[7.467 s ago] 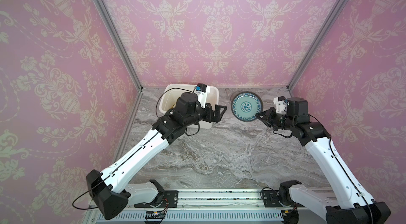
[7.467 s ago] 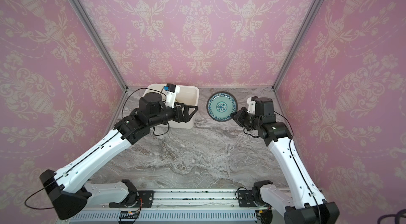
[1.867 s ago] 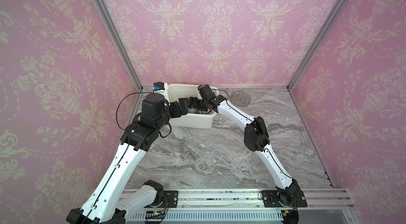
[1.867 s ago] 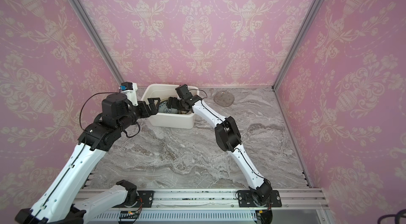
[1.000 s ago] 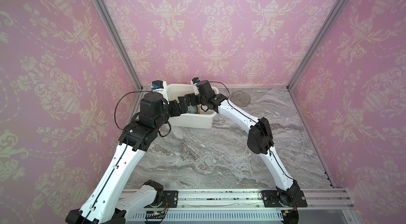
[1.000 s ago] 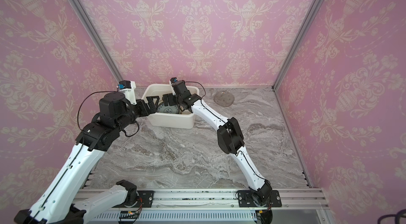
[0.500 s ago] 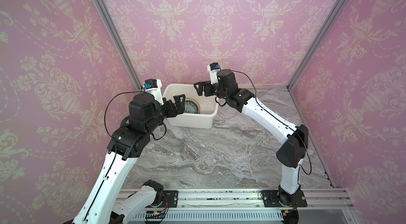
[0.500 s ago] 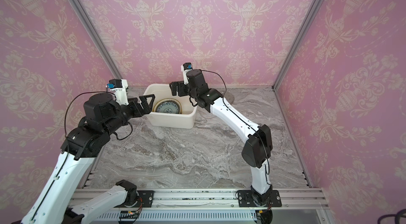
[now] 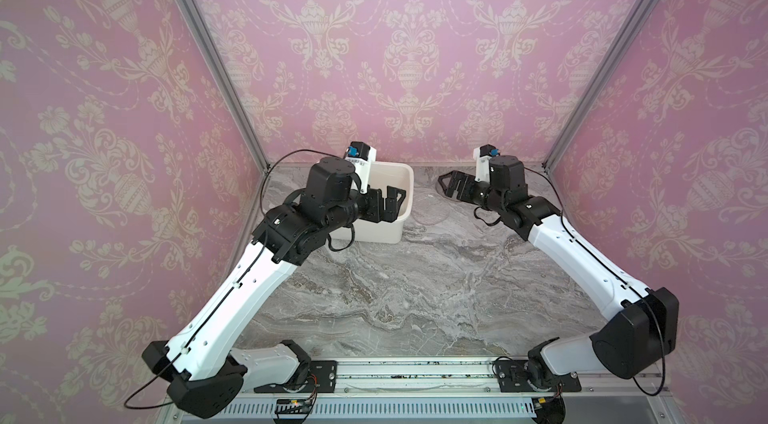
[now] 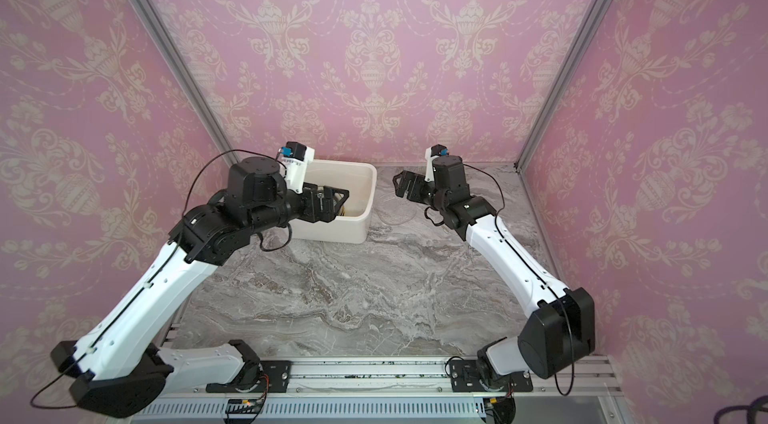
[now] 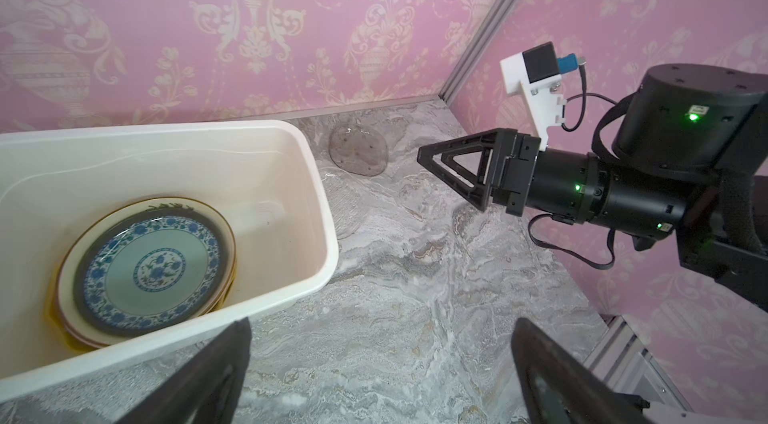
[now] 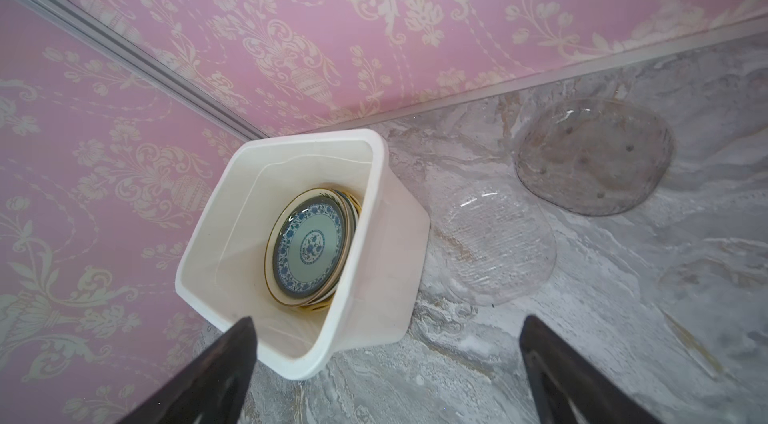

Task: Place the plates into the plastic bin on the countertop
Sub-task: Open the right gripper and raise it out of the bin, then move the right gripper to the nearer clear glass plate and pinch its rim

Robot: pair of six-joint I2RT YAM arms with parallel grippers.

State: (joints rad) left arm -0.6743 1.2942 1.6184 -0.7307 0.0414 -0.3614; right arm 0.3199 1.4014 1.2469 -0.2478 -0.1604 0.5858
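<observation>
The right arm has swung back from above the plastic bin [image 9: 388, 230] to its own side, and the left arm has come in from the bin's left to hang over it. In both top views the right claw [image 9: 455, 189] now hovers above the worktop [image 9: 395, 297] just right of the bin. It points left towards the bin, its jaws spread wide and gripping nothing. That arm's elbow sits low at the near right, with the forearm rising towards the back wall. Green lights glow on its wrist housing in the left wrist view.

The left claw [image 9: 388, 203] is also spread wide and grips nothing. It points right, above the near side of the bin, with the elbow folded low at the near left and the forearm climbing steeply.

Inside the bin the plates are stacked on the floor at one end. The blue-patterned plate [image 11: 153, 272] lies on top, above a dark-rimmed plate whose rim is too blurred to read and a cream plate edged in gold with a green sprig.

Two plates remain on the worktop. The clear glass plate [image 12: 498, 243] lies just beside the bin's right wall. The smoky glass plate [image 12: 590, 156] lies beyond it, near the back wall.
</observation>
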